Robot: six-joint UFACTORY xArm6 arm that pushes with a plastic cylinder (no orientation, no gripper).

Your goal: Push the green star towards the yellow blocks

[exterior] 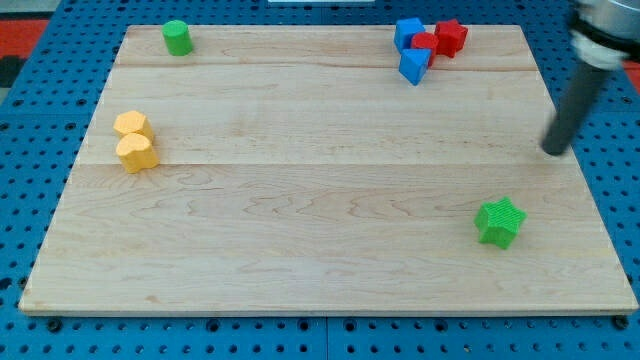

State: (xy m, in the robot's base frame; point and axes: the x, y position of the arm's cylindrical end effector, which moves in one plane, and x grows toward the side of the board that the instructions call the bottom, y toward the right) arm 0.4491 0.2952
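A green star (500,221) lies at the lower right of the wooden board (320,190). Two yellow blocks touch each other at the view's left: a yellow hexagon (131,124) above a rounded yellow block (136,153). My tip (553,151) is at the right side of the board, above and to the right of the green star and well apart from it.
A green cylinder (177,37) stands at the top left. At the top right is a tight cluster: a blue block (408,31), a blue triangle (414,66), a small red block (424,43) and a red star (450,37). Blue pegboard surrounds the board.
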